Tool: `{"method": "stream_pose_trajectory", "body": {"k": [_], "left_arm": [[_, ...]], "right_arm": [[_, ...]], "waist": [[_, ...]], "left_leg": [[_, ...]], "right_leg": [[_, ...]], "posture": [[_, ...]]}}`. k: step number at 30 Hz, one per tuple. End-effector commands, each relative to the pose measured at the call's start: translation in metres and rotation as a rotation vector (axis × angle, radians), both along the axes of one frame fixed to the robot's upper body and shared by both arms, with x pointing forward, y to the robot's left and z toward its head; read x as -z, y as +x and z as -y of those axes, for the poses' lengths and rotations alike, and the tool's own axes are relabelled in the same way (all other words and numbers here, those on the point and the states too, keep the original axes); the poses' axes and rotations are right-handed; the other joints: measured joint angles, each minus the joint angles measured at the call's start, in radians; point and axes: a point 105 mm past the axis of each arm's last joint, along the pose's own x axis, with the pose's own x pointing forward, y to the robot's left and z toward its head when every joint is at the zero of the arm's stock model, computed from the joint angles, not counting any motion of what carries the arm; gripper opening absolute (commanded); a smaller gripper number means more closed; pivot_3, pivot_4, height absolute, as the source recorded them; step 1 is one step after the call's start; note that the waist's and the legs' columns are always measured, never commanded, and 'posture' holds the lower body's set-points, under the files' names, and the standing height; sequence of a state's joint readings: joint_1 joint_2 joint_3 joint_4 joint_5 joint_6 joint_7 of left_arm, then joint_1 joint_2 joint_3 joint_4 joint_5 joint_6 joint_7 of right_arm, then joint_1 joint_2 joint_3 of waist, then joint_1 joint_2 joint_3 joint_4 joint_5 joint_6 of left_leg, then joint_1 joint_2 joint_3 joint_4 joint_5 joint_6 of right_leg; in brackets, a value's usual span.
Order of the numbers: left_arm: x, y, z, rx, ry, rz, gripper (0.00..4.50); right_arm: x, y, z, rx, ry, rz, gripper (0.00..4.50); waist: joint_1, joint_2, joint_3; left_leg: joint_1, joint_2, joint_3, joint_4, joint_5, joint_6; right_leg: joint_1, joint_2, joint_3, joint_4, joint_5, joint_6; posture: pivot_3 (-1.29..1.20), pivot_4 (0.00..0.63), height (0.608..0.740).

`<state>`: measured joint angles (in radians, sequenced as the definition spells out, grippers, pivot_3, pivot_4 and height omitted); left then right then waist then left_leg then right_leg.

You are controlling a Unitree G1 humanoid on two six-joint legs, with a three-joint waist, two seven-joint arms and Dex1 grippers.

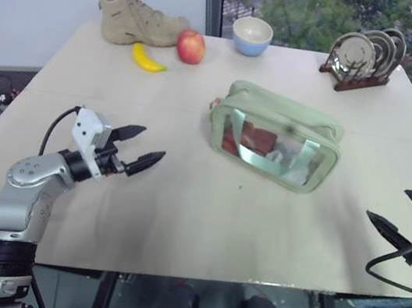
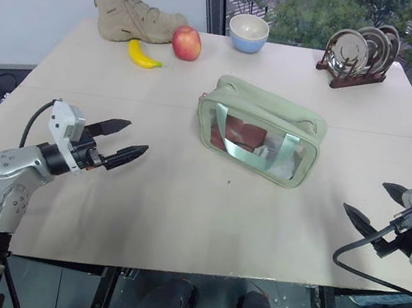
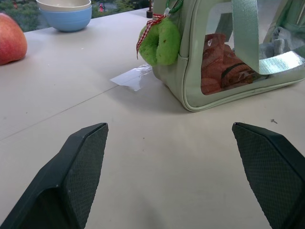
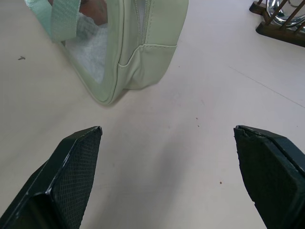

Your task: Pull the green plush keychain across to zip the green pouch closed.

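The pale green pouch [image 1: 276, 138] stands upright mid-table, its clear window facing me with red and grey items inside. The green plush keychain [image 3: 161, 43], lime-green with a red checked ribbon, hangs at the pouch's left end. My left gripper [image 1: 152, 143] is open, level above the table to the left of the pouch and well apart from it, pointing toward the keychain. On the right my right gripper [image 1: 388, 203] is open near the table's right edge, aimed at the pouch's other end [image 4: 143, 57], with bare table between them.
Along the back of the table sit a tan boot [image 1: 138, 18], a banana [image 1: 148, 59], an apple [image 1: 191, 45], a blue bowl [image 1: 252, 35] and a rack of metal plates [image 1: 364, 58]. A strip of clear tape [image 3: 131, 76] lies by the pouch.
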<state>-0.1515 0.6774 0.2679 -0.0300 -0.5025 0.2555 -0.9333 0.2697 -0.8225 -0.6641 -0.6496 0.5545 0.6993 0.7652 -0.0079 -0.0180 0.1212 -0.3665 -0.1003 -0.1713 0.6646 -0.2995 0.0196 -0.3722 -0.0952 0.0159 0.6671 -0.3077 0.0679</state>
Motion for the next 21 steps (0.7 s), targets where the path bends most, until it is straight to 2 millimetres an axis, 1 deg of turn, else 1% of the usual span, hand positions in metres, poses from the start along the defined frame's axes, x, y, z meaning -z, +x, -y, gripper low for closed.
{"method": "stream_pose_trajectory", "body": {"k": [1, 5, 8, 11, 13, 14, 15, 17, 19, 21], "left_arm": [[-0.016, -0.002, 0.004, 0.026, -0.010, 0.047, 4.40], [-0.022, -0.003, 0.015, 0.078, -0.036, 0.051, 4.40], [-0.027, -0.005, 0.021, 0.119, -0.040, 0.071, 4.40], [-0.030, -0.010, 0.030, 0.195, -0.030, 0.090, 4.40], [-0.027, -0.016, 0.038, 0.260, 0.004, 0.096, 4.40], [-0.025, -0.018, 0.041, 0.286, 0.014, 0.097, 4.40], [-0.024, -0.019, 0.044, 0.305, 0.016, 0.098, 4.40], [-0.023, -0.019, 0.049, 0.325, 0.015, 0.101, 4.40], [-0.023, -0.018, 0.051, 0.331, 0.016, 0.104, 4.40], [-0.022, -0.017, 0.051, 0.332, 0.017, 0.105, 4.40]], "right_arm": [[-0.010, 0.000, -0.002, 0.019, -0.035, 0.026, 4.50], [-0.010, 0.003, -0.009, 0.039, -0.020, -0.005, 4.50], [-0.015, 0.008, -0.017, 0.018, 0.000, 0.008, 4.50], [-0.023, 0.015, -0.030, -0.034, 0.007, 0.024, 4.50], [-0.031, 0.022, -0.042, -0.086, 0.003, 0.048, 4.50], [-0.038, 0.029, -0.049, -0.107, -0.005, 0.073, 4.50], [-0.045, 0.041, -0.056, -0.114, -0.016, 0.088, 4.50], [-0.060, 0.060, -0.080, -0.190, -0.055, 0.133, 4.50], [-0.068, 0.069, -0.099, -0.263, -0.040, 0.120, 4.50], [-0.073, 0.078, -0.110, -0.292, -0.025, 0.105, 4.50]], "waist": [[0.000, 0.000, 0.000], [0.000, 0.001, 0.001], [-0.001, 0.001, 0.001], [-0.002, 0.001, 0.001], [-0.007, 0.003, 0.002], [-0.008, 0.004, 0.002], [-0.012, 0.004, 0.003], [-0.016, 0.005, 0.004], [-0.013, 0.005, 0.004], [-0.008, 0.005, 0.004]], "left_leg": [[0.000, 0.000, 0.000, 0.000, 0.000, 0.000], [0.000, 0.000, 0.000, 0.000, 0.000, 0.000], [0.000, 0.000, 0.000, 0.000, 0.000, 0.000], [-0.001, 0.000, 0.000, 0.000, 0.000, 0.000], [-0.001, 0.000, 0.000, 0.000, 0.000, 0.000], [-0.001, 0.000, 0.001, 0.000, 0.000, 0.000], [-0.001, 0.000, 0.001, -0.001, 0.000, 0.000], [0.000, 0.001, 0.002, 0.000, 0.000, 0.000], [-0.001, 0.002, 0.000, -0.001, 0.000, 0.000], [-0.004, 0.002, 0.000, -0.003, 0.000, 0.000]], "right_leg": [[0.000, 0.000, 0.000, 0.000, 0.000, 0.000], [0.000, 0.000, 0.000, 0.000, 0.000, 0.000], [0.000, 0.000, 0.000, 0.000, 0.000, 0.000], [0.000, 0.000, 0.000, -0.001, 0.000, 0.000], [0.000, 0.000, 0.000, -0.002, 0.000, 0.000], [0.000, 0.000, 0.000, -0.002, 0.000, 0.000], [0.000, 0.000, 0.000, -0.002, 0.000, 0.000], [0.000, 0.001, 0.001, -0.002, 0.000, 0.000], [0.000, 0.001, -0.001, -0.003, 0.000, 0.000], [-0.003, 0.001, -0.001, -0.004, 0.000, 0.000]], "posture": [[0.00, 0.150, 0.740], [0.00, 0.150, 0.740], [0.00, 0.150, 0.740], [0.00, 0.150, 0.740], [0.00, 0.150, 0.740], [0.00, 0.150, 0.740], [0.00, 0.150, 0.740], [0.00, 0.150, 0.740], [0.00, 0.150, 0.740], [0.00, 0.150, 0.740]]}}
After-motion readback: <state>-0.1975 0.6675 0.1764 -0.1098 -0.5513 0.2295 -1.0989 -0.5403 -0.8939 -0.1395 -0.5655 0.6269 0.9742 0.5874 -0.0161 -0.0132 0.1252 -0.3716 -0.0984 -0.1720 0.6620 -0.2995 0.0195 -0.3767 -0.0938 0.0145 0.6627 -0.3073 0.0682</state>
